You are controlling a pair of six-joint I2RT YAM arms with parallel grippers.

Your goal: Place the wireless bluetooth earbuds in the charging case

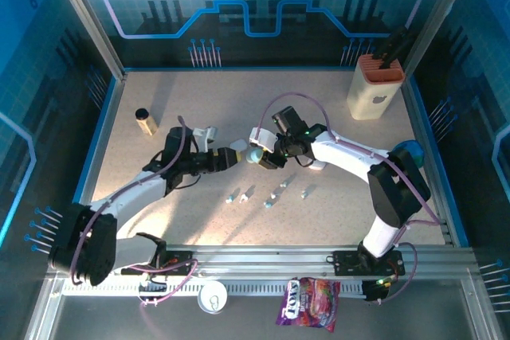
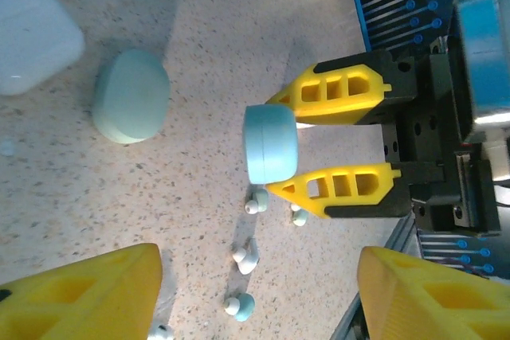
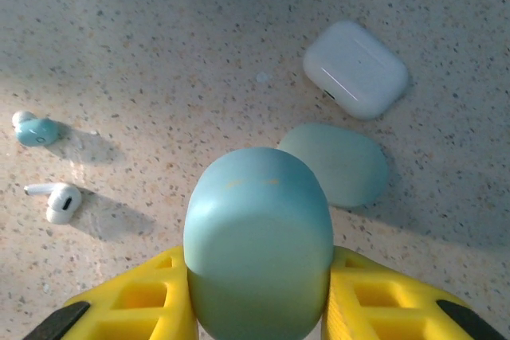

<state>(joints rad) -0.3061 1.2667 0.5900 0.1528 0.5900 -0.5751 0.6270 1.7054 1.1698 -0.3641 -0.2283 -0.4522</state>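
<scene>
My right gripper [image 1: 263, 158] [image 3: 256, 264] is shut on a teal charging case [image 3: 259, 228] [image 2: 271, 145], holding it above the table. A yellow finger [image 3: 139, 308] presses each side of the case. My left gripper [image 1: 236, 156] [image 2: 259, 268] faces it from the left, open, with nothing between its fingers [image 2: 88, 296]. Several tiny earbuds [image 1: 271, 201] lie loose on the table just in front of both grippers, white and teal ones [image 2: 247, 259] [image 3: 36, 130]. A second teal case [image 2: 131, 95] [image 3: 339, 163] and a white case [image 2: 36, 36] [image 3: 356, 69] lie closed on the table.
A beige holder [image 1: 374, 87] with black items stands at the back right. At the back left is a small bottle [image 1: 145, 121]. In front of the rail near the arm bases lie a candy bag [image 1: 309, 302] and a white round lid [image 1: 213, 298].
</scene>
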